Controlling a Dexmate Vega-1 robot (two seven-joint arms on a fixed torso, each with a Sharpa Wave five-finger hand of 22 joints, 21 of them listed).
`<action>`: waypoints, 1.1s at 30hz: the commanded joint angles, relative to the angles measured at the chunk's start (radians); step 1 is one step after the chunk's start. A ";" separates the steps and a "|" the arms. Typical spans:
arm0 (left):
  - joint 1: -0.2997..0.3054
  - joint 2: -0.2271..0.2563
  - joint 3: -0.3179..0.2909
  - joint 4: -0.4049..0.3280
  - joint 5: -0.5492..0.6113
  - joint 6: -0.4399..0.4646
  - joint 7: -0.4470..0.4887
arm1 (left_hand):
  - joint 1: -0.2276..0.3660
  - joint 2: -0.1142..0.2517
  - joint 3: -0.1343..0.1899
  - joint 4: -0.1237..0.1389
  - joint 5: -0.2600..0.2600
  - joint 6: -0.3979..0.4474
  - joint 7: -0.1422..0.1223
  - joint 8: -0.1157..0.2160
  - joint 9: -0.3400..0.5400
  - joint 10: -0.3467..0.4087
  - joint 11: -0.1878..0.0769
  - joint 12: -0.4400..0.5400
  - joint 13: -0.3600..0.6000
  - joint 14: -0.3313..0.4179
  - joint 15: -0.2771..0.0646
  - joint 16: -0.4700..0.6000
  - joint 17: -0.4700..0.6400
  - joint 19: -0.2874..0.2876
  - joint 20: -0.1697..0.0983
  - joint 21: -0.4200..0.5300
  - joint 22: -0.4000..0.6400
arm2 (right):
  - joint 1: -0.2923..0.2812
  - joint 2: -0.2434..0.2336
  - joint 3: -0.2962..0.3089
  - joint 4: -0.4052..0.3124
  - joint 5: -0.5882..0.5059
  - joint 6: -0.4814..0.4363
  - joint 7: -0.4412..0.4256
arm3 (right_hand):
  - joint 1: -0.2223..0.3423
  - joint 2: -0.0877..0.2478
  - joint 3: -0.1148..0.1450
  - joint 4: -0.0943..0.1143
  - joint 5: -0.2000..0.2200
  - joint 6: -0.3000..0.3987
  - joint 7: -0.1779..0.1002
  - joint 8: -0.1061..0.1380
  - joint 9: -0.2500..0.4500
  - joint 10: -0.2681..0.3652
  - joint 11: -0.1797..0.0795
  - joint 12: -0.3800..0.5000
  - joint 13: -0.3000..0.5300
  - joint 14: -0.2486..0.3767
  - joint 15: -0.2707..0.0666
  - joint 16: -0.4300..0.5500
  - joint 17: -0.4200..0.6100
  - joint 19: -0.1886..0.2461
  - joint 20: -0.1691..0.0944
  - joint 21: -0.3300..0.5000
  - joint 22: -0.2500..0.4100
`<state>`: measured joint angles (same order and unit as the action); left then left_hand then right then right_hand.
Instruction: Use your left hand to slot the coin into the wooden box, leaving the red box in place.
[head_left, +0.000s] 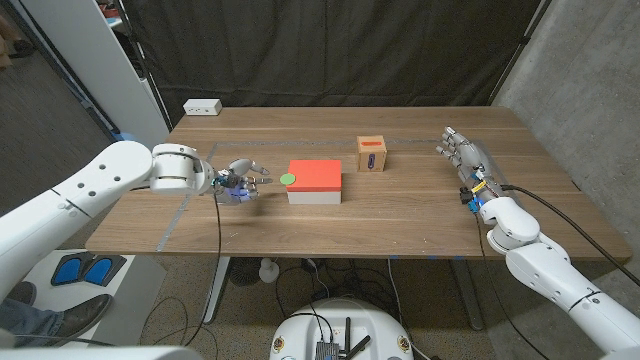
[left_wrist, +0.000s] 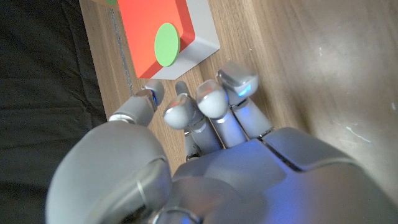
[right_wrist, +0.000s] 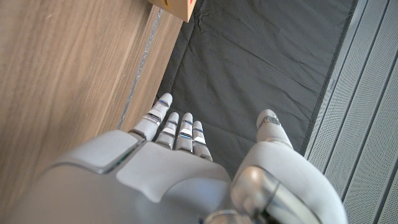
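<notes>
1. Left hand (left_wrist: 205, 162): nearest the lens in the left wrist view, seen from the palm side. Its fingers (left_wrist: 214, 99) are partly curled and a little apart, tips close together, holding nothing. In the head view it sits left of centre (head_left: 238, 182), over the counter (head_left: 400, 220), just beside the left end of the red box.
2. Coin (head_left: 289, 179): green disc, lying flat on the left edge of the red top; in the left wrist view it shows in the upper middle of the frame (left_wrist: 166, 44), close to the fingertips but apart from them.
3. Red box (head_left: 315, 182): red top over a pale grey base, at the centre of the head view; upper part of the frame in the left wrist view (left_wrist: 149, 31).
4. Wooden box (head_left: 372, 154): small, light wood, with a dark slot on its near face and a red mark on its top; stands right of and behind the red box, apart from it. A corner of it shows at the top edge of the right wrist view (right_wrist: 180, 7).
5. Right hand (head_left: 465, 160): at the right of the head view, above the counter well apart from both boxes. Fingers (right_wrist: 177, 127) straight and side by side, thumb set apart, holding nothing.
6. White power strip (head_left: 202, 106): upper left of the head view, at the far corner of the counter.
</notes>
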<state>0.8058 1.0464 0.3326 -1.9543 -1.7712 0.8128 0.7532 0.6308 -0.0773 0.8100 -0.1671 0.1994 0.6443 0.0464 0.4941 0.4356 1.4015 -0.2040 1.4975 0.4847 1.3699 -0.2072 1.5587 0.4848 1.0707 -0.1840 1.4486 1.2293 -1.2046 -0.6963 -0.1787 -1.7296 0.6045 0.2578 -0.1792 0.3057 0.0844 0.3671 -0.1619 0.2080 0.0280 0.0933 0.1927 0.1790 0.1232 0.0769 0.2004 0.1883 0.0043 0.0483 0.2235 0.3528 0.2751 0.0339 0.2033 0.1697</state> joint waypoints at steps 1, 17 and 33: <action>-0.028 -0.019 0.035 0.039 0.014 0.003 -0.077 | -0.015 -0.001 0.002 0.002 -0.002 -0.003 0.005 0.008 -0.006 -0.006 0.000 -0.001 0.002 -0.001 -0.002 0.002 0.001 0.014 -0.027 -0.008 0.003 | -0.024 -0.022 0.014 -0.031 0.000 -0.041 -0.020 | 0.012 0.004 0.006 0.000 0.010 0.000 -0.005 0.002 0.004 0.008 -0.002 0.002 0.003 0.004 0.003 0.003 0.000 0.002 0.003 -0.003 0.006; -0.069 -0.045 0.071 0.105 0.064 0.053 -0.161 | -0.020 0.005 0.012 -0.002 -0.001 0.003 0.006 0.023 -0.023 -0.008 0.000 -0.003 0.009 -0.004 -0.002 0.000 0.001 0.018 -0.027 -0.018 0.004 | -0.019 -0.014 0.018 -0.028 0.000 -0.037 -0.023 | 0.014 0.003 0.006 0.002 0.010 0.004 -0.008 0.003 0.004 0.009 -0.001 0.002 0.004 0.005 0.004 0.004 0.000 0.001 0.004 -0.004 0.006; -0.068 -0.067 0.062 0.098 0.087 0.064 -0.151 | -0.025 0.003 0.018 -0.003 -0.003 0.010 0.007 0.044 -0.037 -0.007 0.000 -0.008 0.015 -0.009 -0.002 -0.004 -0.006 0.018 -0.027 -0.022 0.005 | -0.024 -0.010 0.021 -0.020 0.003 -0.034 -0.022 | 0.016 0.003 0.007 0.002 0.011 0.007 -0.009 0.003 0.004 0.010 -0.001 0.001 0.004 0.007 0.004 0.005 0.000 0.001 0.003 -0.004 0.006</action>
<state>0.7437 1.0011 0.3956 -1.8621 -1.7005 0.8673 0.6018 0.6160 -0.0762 0.8181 -0.1697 0.1995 0.6500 0.0520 0.5303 0.3986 1.3991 -0.2061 1.4936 0.4981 1.3664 -0.2108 1.5586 0.4828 1.0832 -0.1928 1.4254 1.2291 -1.2251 -0.7103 -0.1611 -1.7549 0.6061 0.2230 -0.2000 0.3109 0.0897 0.3671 -0.1619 0.2162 0.0325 0.0888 0.1927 0.1790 0.1231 0.0769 0.2004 0.1882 0.0042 0.0483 0.2235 0.3529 0.2750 0.0339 0.1994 0.1749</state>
